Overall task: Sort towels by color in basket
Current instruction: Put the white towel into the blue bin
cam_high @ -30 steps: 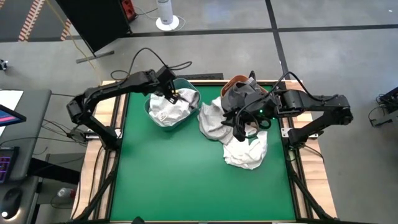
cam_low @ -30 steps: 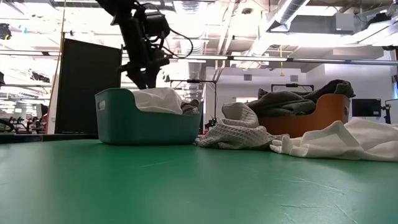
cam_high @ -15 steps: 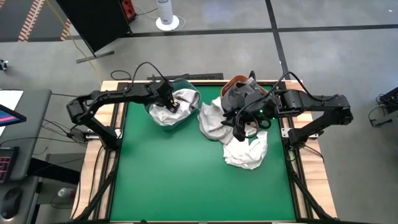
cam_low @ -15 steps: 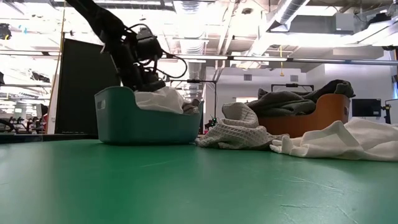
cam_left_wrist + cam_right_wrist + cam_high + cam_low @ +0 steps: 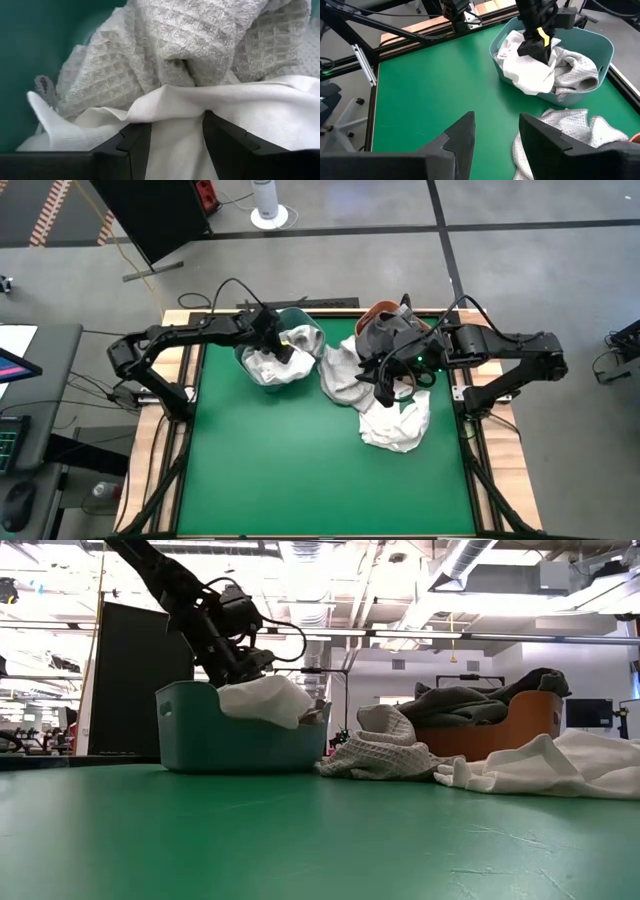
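A teal basket (image 5: pixel 291 311) at the far left holds a white towel (image 5: pixel 266 366) and a light grey waffle towel (image 5: pixel 306 340). My left gripper (image 5: pixel 279 350) reaches down into it, open, over a ridge of the white towel (image 5: pixel 210 97). My right gripper (image 5: pixel 385 392) hangs open and empty above a light grey waffle towel (image 5: pixel 340 375) and a white towel (image 5: pixel 395 428), both lying on the table. Behind them an orange basket (image 5: pixel 500 737) holds a dark grey towel (image 5: pixel 465 700). My left gripper comes from above at a slant, pointing down into the basket. Its two fingers (image 5: pixel 135 145) stand on either side of a raised fold of the white towel (image 5: pixel 175 107), and the cloth lies against their inner sides. The towel rests in the basket, bulging over the rim (image 5: pixel 275 700).
The near half of the green table (image 5: pixel 300 470) is bare. The two baskets stand side by side along the far edge, with the loose towels spilling toward the middle right. Black frame rails (image 5: pixel 365 65) run along the table's sides.
My left gripper has dropped from above the teal basket down into it and tipped to a flatter slant, its finger gap unchanged. The white towel in the basket has bunched up and now bulges toward the basket's right rim, uncovering more of the grey waffle towel.
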Motion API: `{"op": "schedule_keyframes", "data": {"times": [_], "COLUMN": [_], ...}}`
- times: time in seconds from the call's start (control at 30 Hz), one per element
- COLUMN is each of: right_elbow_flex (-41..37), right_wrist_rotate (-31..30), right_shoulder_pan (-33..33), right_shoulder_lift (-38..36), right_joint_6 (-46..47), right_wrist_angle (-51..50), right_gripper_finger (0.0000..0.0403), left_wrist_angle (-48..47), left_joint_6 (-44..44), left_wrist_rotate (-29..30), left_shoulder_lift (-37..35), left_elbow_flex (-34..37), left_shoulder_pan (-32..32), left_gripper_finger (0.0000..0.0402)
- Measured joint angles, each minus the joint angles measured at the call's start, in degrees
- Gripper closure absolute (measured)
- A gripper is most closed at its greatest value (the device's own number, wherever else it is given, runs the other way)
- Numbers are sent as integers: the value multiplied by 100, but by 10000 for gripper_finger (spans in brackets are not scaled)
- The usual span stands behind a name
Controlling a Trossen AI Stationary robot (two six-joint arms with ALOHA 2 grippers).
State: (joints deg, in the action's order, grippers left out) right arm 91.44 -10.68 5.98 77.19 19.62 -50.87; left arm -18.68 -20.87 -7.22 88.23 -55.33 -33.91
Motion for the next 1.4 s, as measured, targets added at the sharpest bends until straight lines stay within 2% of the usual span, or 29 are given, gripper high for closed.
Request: {"op": "schedule_keyframes", "data": {"times": [0.13,0.27,0.47,0.6,0.7,0.83,1.03,1.2,1.4], "right_elbow_flex": [0,0,0,0,0,0,0,0,0], "right_wrist_rotate": [1,2,2,2,2,2,2,2,2], "right_shoulder_pan": [4,4,2,0,0,0,0,0,0], "right_shoulder_lift": [0,0,1,0,0,1,1,0,0], "right_joint_6": [-2,-17,-60,-79,-78,-90,-105,-105,-126], "right_wrist_angle": [0,-2,0,0,0,1,15,15,15], "right_gripper_finger": [223,223,223,223,223,223,223,223,223], "left_wrist_angle": [-127,-563,-1648,-1977,-2105,-1822,62,1302,1674], "left_joint_6": [-8,160,740,691,271,-553,-2142,-3250,-3866], "left_wrist_rotate": [117,374,1277,1267,926,367,-333,-136,483], "left_shoulder_lift": [-2,-11,-13,-14,-28,-24,-13,-9,-4], "left_elbow_flex": [-97,-530,-1596,-2188,-2345,-2006,-1032,-310,545], "left_shoulder_pan": [0,-8,-2,-6,-4,-4,36,217,243], "left_gripper_finger": [233,233,233,233,233,233,233,233,233]}}
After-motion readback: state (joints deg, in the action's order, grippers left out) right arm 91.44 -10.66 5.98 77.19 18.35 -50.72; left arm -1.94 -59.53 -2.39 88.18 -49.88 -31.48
